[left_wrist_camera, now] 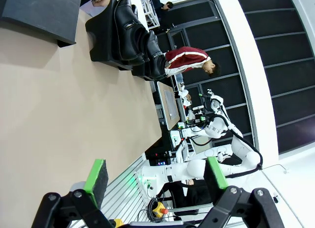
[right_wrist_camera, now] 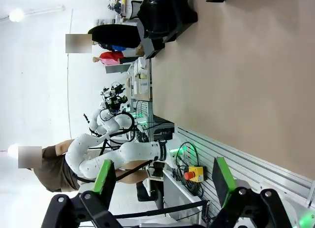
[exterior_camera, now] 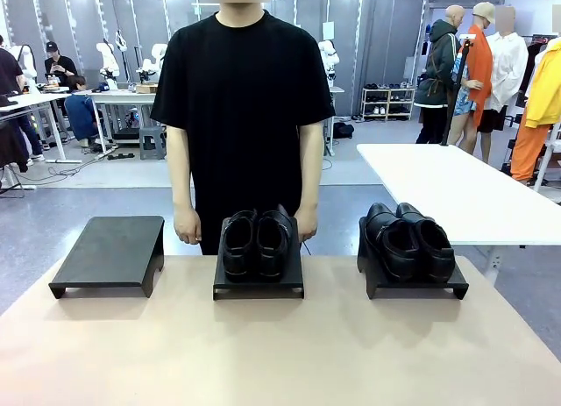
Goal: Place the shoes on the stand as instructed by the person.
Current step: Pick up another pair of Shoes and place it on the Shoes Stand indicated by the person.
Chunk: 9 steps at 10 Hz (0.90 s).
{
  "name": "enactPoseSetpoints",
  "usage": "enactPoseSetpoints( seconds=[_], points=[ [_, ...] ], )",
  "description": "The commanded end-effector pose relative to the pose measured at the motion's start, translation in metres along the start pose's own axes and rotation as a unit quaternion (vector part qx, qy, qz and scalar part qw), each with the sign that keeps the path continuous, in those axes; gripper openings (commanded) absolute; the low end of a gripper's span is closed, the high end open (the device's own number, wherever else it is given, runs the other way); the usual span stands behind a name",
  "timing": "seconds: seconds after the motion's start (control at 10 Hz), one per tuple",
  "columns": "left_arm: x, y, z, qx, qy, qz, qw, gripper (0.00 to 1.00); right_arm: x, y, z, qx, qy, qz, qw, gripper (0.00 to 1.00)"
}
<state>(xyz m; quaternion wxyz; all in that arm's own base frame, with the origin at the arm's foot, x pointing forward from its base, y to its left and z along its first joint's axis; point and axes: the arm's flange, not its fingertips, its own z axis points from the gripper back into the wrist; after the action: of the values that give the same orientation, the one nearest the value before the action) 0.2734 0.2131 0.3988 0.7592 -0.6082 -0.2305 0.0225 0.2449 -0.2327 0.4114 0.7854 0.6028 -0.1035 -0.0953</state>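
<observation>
Across the beige table [exterior_camera: 280, 353] stand three black stands: the left stand [exterior_camera: 110, 252] is bare, one pair of shoes [exterior_camera: 256, 241] sits on the middle stand [exterior_camera: 259, 288], the other pair [exterior_camera: 410, 239] on the right one [exterior_camera: 416, 288]. The person [exterior_camera: 241, 99] waits behind with hands down, so I judge no move has begun. Both jaws, left [left_wrist_camera: 155, 176] and right [right_wrist_camera: 162, 181], are wide apart and hold nothing.

Bright even overhead light, soft shadows, sharp focus, wide-angle wrist distortion
</observation>
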Motion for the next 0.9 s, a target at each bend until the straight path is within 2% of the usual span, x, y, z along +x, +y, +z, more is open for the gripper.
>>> enactPoseSetpoints(
  seconds=[0.0,0.8],
  points=[
    [-0.0003,-0.0022,0.0031,-0.004,0.006,-0.007,1.0,1.0,-0.0027,0.0012,0.0005,0.0,0.005,0.013,1.0,1.0],
    [-0.0003,-0.0022,0.0031,-0.004,0.006,-0.007,1.0,1.0,-0.0027,0.0012,0.0005,0.0,0.005,0.013,1.0,1.0]
  ],
)
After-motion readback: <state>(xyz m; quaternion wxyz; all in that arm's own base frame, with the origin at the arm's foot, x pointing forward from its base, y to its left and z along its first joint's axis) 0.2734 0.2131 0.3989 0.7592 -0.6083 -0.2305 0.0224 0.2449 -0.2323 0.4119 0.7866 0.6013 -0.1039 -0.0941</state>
